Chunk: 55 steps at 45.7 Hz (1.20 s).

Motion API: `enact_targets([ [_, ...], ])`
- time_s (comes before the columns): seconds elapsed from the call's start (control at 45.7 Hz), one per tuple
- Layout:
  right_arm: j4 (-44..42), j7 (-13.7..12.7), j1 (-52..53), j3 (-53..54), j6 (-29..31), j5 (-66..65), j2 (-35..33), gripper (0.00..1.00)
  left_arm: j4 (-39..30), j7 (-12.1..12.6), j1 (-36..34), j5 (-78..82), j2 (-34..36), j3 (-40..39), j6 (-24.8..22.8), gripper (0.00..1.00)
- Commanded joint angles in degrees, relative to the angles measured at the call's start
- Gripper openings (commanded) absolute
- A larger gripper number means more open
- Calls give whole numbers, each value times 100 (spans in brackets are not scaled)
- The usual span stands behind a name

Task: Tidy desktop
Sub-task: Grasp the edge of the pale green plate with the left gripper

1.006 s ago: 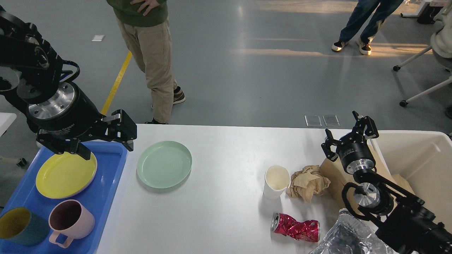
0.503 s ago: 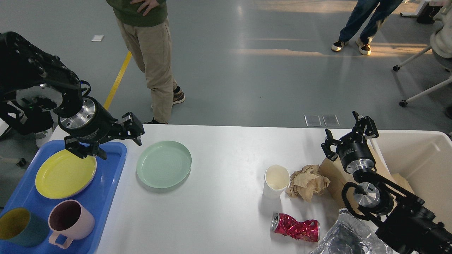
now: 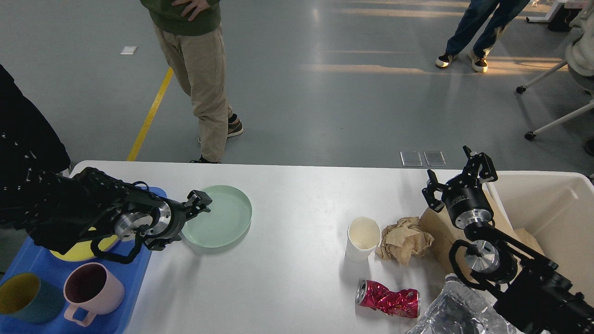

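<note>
The white desktop holds a pale green plate, a white paper cup, a crumpled brown paper and a crushed red can. My left gripper lies low over the desktop at the green plate's left rim. Its jaws are apart, one finger over the rim. It holds nothing. My right gripper is open and empty, raised above the desktop's right end, behind the crumpled paper.
A blue tray at the left holds a yellow plate, a pink mug and a teal cup. A beige bin stands at the right. A crumpled clear plastic bottle and brown paper sheet lie by my right arm. People stand beyond the table.
My left arm has dropped from above the blue tray and swung right, bringing its open gripper down to the green plate's left rim. The right arm has not moved.
</note>
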Motion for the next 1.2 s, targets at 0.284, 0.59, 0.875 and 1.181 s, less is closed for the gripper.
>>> enact_targets([
  [0.284,0,0,0,1,0,-3,-2,100,1299,315,1344,39,100,-1163,142,88],
  [0.59,0,0,0,1,0,-3,6,100,1545,254,1705,39,-23,-1453,115,61],
  [0.875,0,0,0,1,0,-3,6,100,1686,236,1775,48,-49,-1585,107,39],
  [1.181,0,0,0,1,0,-3,6,100,1686,254,1837,56,-84,-1585,89,27],
])
